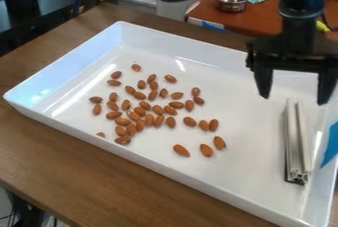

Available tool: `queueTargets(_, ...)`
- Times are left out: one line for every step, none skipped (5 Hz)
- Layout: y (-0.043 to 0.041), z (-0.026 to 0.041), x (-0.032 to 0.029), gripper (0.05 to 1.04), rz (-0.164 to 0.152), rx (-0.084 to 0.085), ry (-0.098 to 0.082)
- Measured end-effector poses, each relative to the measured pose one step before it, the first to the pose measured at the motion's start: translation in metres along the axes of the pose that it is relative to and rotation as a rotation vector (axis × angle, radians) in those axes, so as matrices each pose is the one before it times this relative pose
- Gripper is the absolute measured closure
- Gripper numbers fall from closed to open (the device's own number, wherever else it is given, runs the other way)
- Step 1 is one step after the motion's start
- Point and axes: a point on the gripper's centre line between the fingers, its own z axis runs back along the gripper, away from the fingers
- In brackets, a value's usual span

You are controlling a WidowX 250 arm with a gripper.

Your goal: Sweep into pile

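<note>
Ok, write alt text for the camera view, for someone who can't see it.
Almonds lie scattered across the left and middle of a white tray on a wooden table. A black robot gripper hangs open over the tray's right side, where a metal bar lies.

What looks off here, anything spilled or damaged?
Nothing stands out. The almonds are scattered but inside the white tray; the metal bar rests intact at picture right, below the open pincer.
</note>
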Motion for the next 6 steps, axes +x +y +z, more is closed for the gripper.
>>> queueTargets(0.00733, -0.00752, -0.00663, 0.084, 0.0005, 0.0225, 0.0223)
queueTargets(0.00274, -0.00069, -0.00057, 0.084, -0.0123, 0.0171, -0.003)
queueTargets(0.00346, -0.00474, -0.00554, 0.084, -0.0101, 0.0206, 0.0127)
queueTargets(-0.0034, -0.00177, -0.0016, 0.084, -0.0012, 0.003, -0.0133)
queueTargets(-0.00279, -0.00092, -0.00019, 0.084, 0.0363, -0.0195, -0.002)
queueTargets(-0.0054, 0.0001, 0.00142, 0.084, 0.043, -0.0343, -0.0082)
